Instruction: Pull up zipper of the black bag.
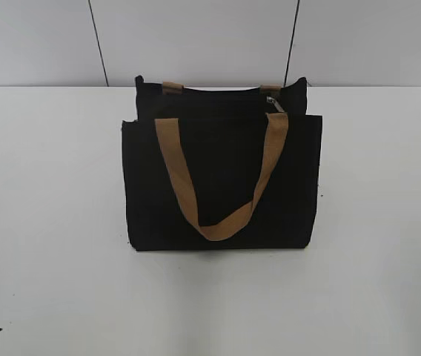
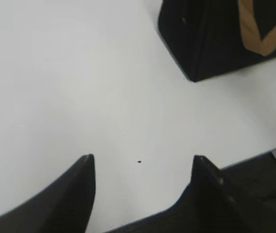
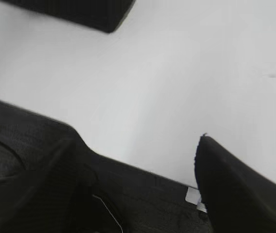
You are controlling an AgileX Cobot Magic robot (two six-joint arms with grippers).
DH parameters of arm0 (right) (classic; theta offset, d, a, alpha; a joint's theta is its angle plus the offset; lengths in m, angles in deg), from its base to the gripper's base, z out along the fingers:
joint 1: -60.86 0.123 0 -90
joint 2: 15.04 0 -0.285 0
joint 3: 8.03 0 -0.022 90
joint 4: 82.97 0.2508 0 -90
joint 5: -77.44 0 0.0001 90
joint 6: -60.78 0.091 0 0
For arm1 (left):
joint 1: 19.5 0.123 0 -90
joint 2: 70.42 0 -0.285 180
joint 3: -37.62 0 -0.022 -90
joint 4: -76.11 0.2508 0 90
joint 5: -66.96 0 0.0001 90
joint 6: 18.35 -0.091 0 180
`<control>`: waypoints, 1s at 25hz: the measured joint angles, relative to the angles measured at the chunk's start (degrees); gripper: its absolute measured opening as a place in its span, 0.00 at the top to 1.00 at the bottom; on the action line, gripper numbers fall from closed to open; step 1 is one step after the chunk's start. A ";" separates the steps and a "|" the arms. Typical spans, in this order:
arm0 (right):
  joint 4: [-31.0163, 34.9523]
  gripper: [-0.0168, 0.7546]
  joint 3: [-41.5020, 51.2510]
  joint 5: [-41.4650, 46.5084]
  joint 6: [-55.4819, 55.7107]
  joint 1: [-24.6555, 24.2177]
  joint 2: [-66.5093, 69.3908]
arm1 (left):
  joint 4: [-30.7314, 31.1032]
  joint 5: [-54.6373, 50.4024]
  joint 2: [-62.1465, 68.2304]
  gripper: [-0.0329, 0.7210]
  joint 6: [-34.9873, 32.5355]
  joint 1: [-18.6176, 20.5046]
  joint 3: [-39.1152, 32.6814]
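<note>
Exterior view shows the black rectangular fabric bag (image 1: 221, 185) with two tan-brown webbing handles standing upright near the middle of the white table (image 1: 47, 222), its broad face toward the camera and its long axis running left to right. Along its top edge runs the black zipper (image 1: 218, 90), and the tiny silvery metal pull tab (image 1: 276, 103) sits near the right end of that line, just beside the right root of the front tan-brown strap (image 1: 221, 185); neither arm shows in this view. Left wrist view looks down over the left end effector (image 2: 142, 167), whose two dark fingers stand well apart with only bare table between them, so it is open and holds nothing; a lower corner of the bag lies ahead of it and off to the right, well apart from the fingertips. Right wrist view shows the right end effector (image 3: 138, 145) likewise spread wide and empty, with a dark corner of the bag ahead and to its left at the top of the picture, also well apart. Since the tab lies on the bag's right end, the right arm is judged nearer to it, and any pull would have to run along the top edge toward the left, while the left arm is better placed to steady the bag's left end.
</note>
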State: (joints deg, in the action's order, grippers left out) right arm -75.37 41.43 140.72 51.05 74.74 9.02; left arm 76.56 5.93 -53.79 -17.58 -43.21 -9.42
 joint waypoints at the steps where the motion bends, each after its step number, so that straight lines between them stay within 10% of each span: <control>1: 0.43 0.23 0.00 0.00 0.00 -2.50 -1.13 | 0.00 0.00 -0.61 0.34 0.00 2.59 0.00; 9: 1.34 0.23 0.00 -0.02 0.00 -15.43 -13.15 | 0.00 0.07 -8.01 0.40 0.00 18.53 0.00; 25: 1.70 0.23 0.00 -0.07 -0.04 -15.99 -16.64 | -0.05 0.07 -9.32 0.47 0.00 22.14 0.00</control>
State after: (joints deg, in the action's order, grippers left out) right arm -73.67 41.43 140.65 51.00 58.75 -7.63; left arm 76.51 6.01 -63.12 -17.58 -21.06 -9.42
